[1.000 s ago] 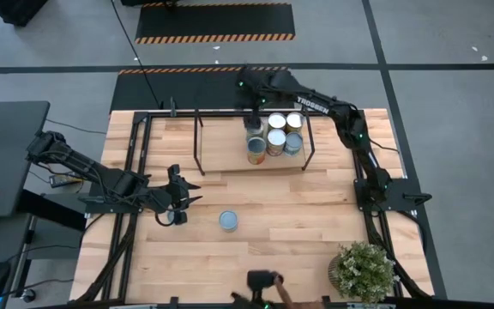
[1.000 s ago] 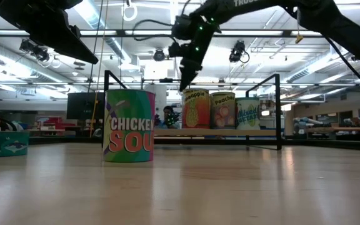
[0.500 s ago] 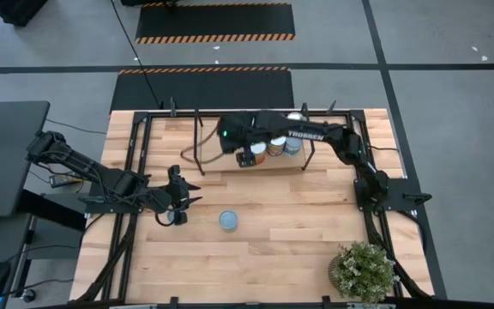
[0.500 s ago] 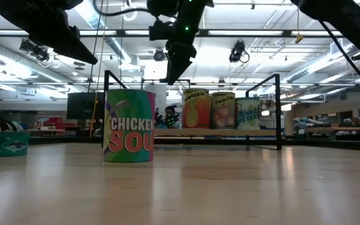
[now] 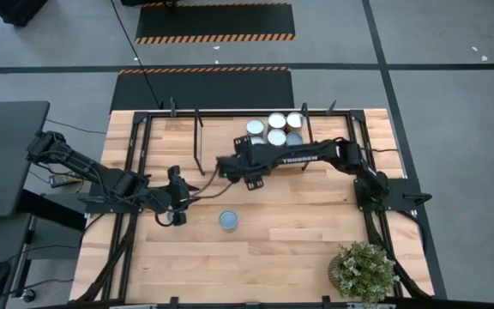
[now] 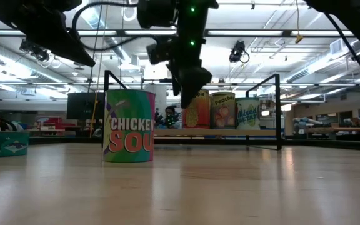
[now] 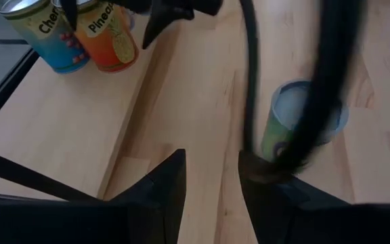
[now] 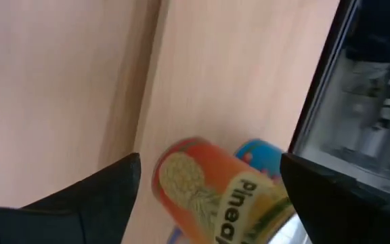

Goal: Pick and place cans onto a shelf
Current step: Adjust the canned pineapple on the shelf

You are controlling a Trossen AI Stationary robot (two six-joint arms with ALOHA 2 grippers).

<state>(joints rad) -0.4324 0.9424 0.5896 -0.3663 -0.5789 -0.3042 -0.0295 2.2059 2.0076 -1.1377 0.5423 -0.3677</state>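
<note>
Several cans (image 5: 277, 129) stand on the wooden shelf (image 5: 221, 142) at the table's far side. A pineapple can (image 6: 195, 110) stands at its front; it also shows in the right wrist view (image 8: 208, 193). A chicken soup can (image 5: 229, 221) with a blue-grey top stands upright on the tabletop; it also shows in the low view (image 6: 129, 126). My right gripper (image 5: 245, 174) is open and empty above the shelf's front edge, left of the pineapple can in the low view (image 6: 189, 97). My left gripper (image 5: 183, 195) is partly open and empty, left of the soup can (image 7: 303, 129).
A flat tuna tin (image 6: 2, 144) lies on the table near my left gripper. A potted plant (image 5: 363, 270) stands at the near right corner. The shelf's black rod frame (image 5: 197, 142) rises at its left end. Bare tabletop lies between the soup can and the plant.
My right gripper has left the cans at the shelf's far side and come toward the near edge and down to the shelf's front. The cans stay standing on the shelf.
</note>
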